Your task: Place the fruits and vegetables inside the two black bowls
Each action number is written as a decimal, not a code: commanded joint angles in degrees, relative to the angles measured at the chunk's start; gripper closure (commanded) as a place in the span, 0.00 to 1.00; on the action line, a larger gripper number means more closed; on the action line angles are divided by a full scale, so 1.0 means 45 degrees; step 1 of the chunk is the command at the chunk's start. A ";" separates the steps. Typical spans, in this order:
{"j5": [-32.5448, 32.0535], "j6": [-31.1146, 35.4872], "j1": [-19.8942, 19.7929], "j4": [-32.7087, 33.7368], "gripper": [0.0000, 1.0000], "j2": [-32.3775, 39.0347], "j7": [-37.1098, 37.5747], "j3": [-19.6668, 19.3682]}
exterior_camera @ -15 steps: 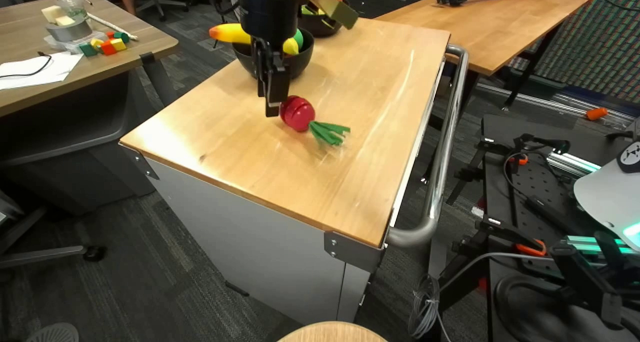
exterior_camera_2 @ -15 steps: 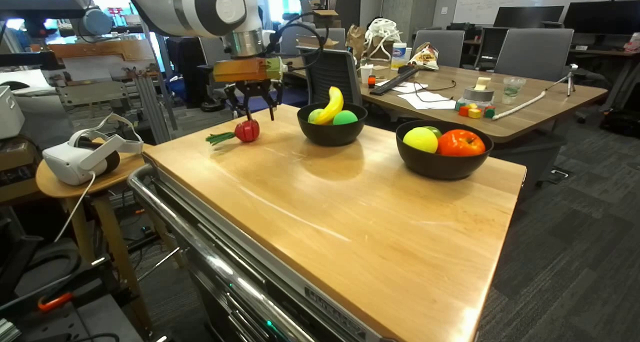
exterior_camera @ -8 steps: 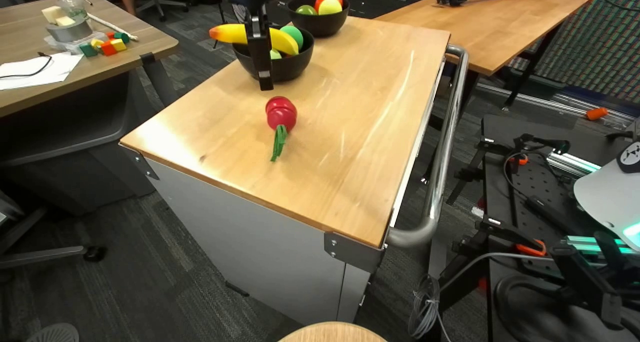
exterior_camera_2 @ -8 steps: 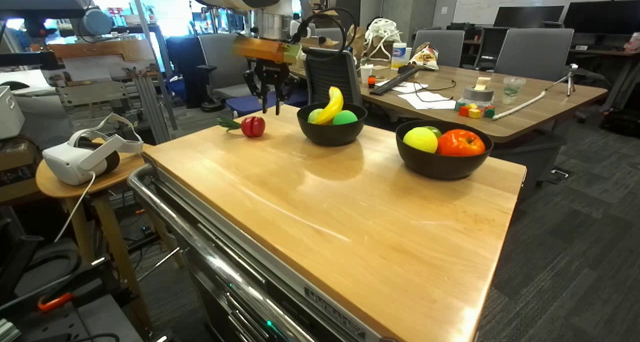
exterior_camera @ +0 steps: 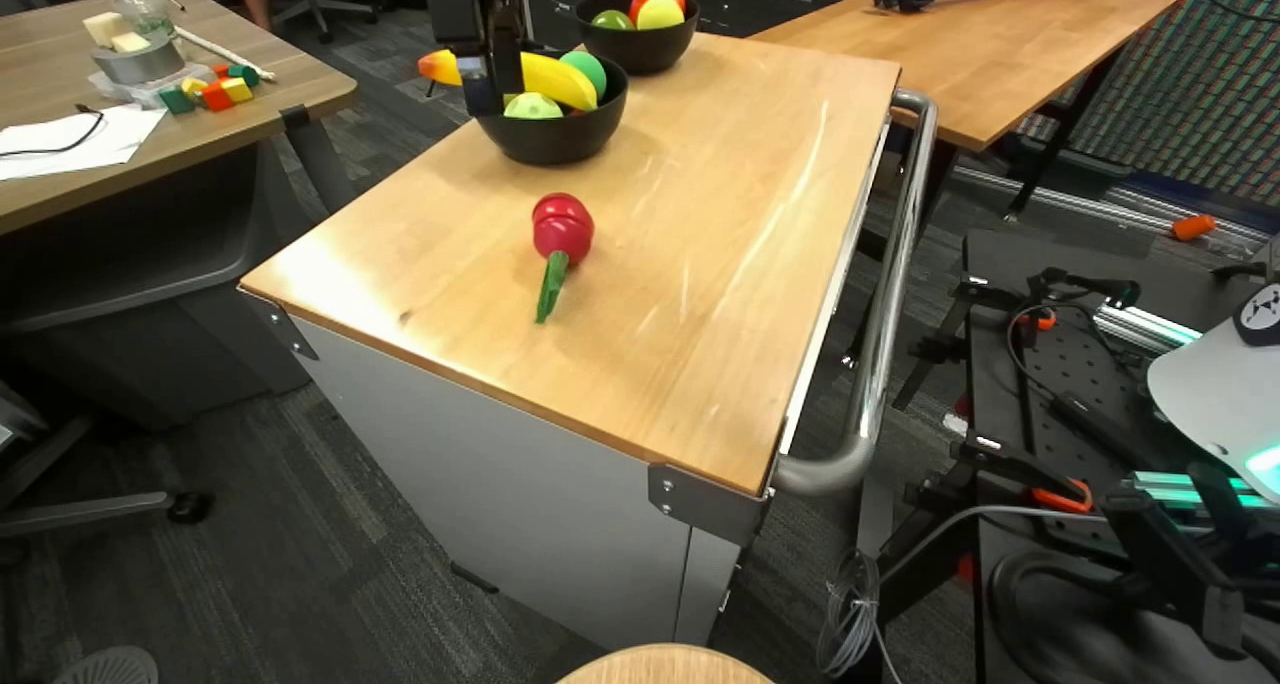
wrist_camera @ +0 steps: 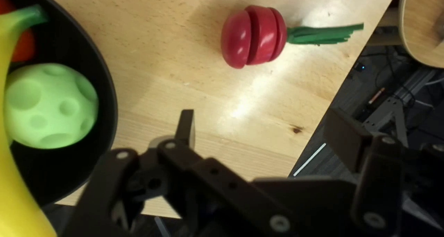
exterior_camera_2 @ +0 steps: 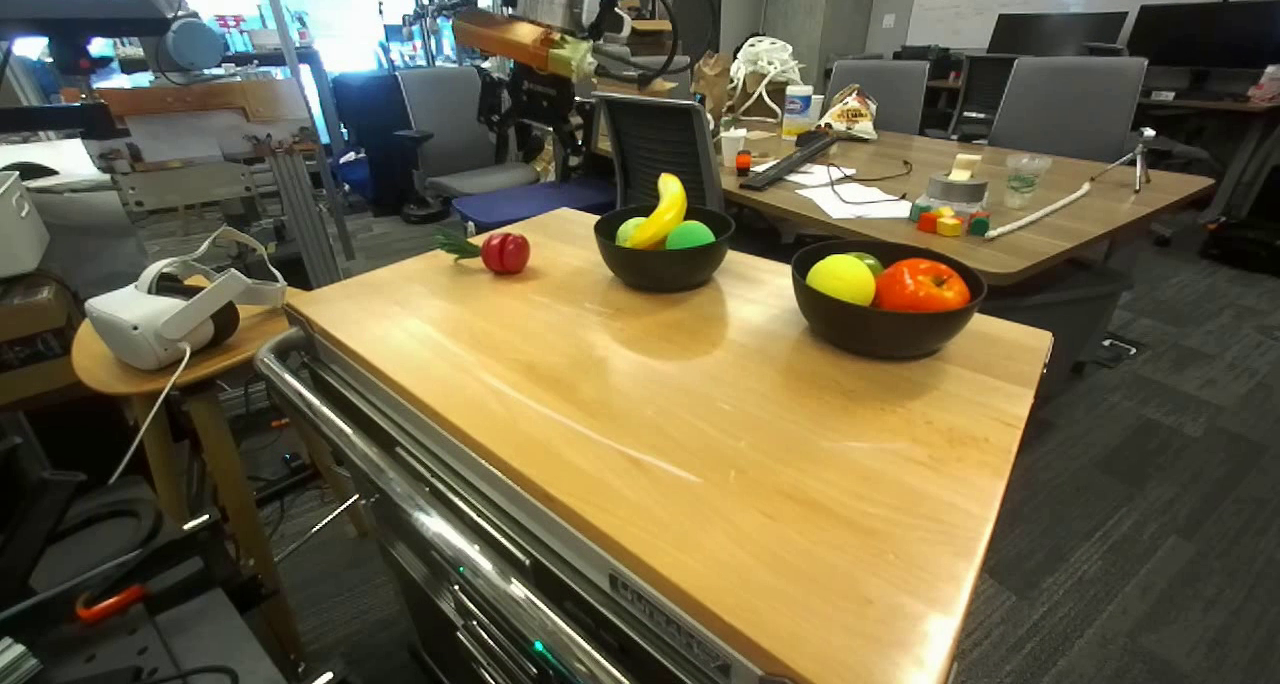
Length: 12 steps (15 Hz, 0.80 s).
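Red radish [wrist_camera: 255, 37] lies on the tabletop [exterior_camera_2: 700, 414], claw [wrist_camera: 266, 132] spread wide

Glossy and grooved, the radish rests on its side, near the closer black bowl [exterior_camera_2: 664, 271] but apart from it, its green leaves [wrist_camera: 319, 35] pointing away. In the wrist view the claw's two fingers [wrist_camera: 186, 126] stand far apart, with the tabletop showing between them. In an exterior view the claw blocks part of a yellow banana [exterior_camera: 560, 82].

That banana leans in the closer black bowl, one end up past the rim, with a green ball [exterior_camera_2: 691, 235] and a paler, dimpled ball [wrist_camera: 52, 105] beside it. A red piece [wrist_camera: 26, 46] shows there too in the wrist view, partly hidden; what it is cannot be told. In both exterior views the farther black bowl [exterior_camera_2: 888, 334] holds a yellow ball [exterior_camera_2: 841, 280], a red tomato [exterior_camera_2: 922, 286] and a green piece [exterior_camera: 612, 20]. Both bowls stand upright on the tabletop. Beside it, a white headset [exterior_camera_2: 130, 324] sits on a round wooden stool [exterior_camera_2: 262, 332].
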 commanded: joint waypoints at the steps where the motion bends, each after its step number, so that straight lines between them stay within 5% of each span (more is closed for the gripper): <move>1: 0.0080 0.0123 0.0464 0.0663 0.00 0.0480 0.1450 -0.0189; 5: -0.0032 -0.0358 0.0891 0.0587 0.00 0.0670 0.3074 -0.0260; 8: -0.1563 -0.0748 0.1604 -0.0059 0.00 0.0205 0.4782 -0.0783; 12: -0.0907 -0.0334 0.1272 0.0096 0.00 0.0636 0.3882 -0.0456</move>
